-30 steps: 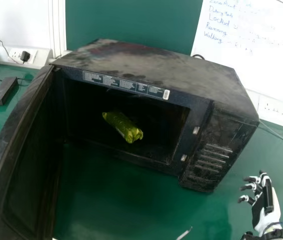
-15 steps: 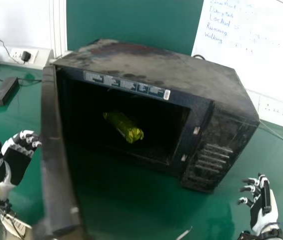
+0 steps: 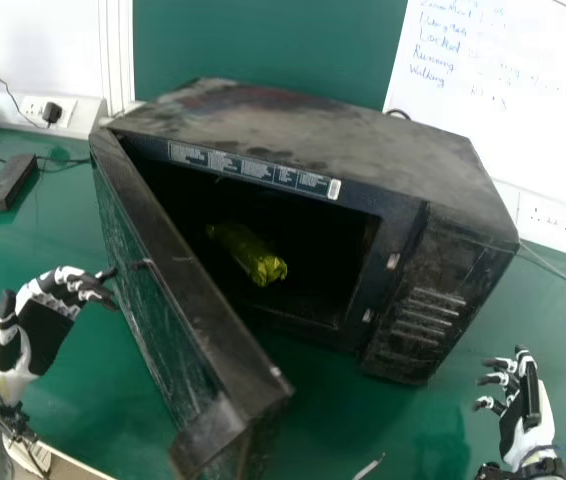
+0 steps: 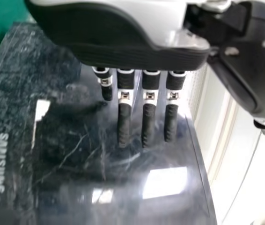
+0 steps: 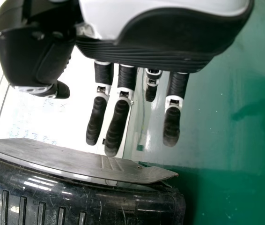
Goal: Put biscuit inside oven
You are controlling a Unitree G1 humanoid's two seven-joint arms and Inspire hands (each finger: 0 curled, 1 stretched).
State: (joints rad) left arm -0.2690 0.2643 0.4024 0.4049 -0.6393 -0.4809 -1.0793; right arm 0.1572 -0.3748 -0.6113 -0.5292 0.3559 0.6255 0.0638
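Note:
The green biscuit packet (image 3: 248, 253) lies inside the black oven (image 3: 313, 145), whose door (image 3: 198, 300) stands partly open, angled out toward the front. On the door's outer side is my left hand (image 3: 45, 318), open, its fingertips close to the door; whether they touch I cannot tell. In the left wrist view the fingers of my left hand (image 4: 149, 117) extend over the glossy door (image 4: 85, 164). My right hand (image 3: 525, 405) is open and empty over the table, right of the oven. The right wrist view shows my right hand (image 5: 118, 117) beyond the oven's control-panel side (image 5: 76, 197).
The green table (image 3: 483, 320) carries a dark block (image 3: 8, 183) with cables at the back left. Wall sockets (image 3: 41, 110) and a whiteboard (image 3: 503, 100) are behind. A thin pale object (image 3: 368, 467) shows at the front edge.
The door has swung from wide open toward the oven front, to the right. My left hand came into view on its outer side and moved slightly right. The right hand barely moved.

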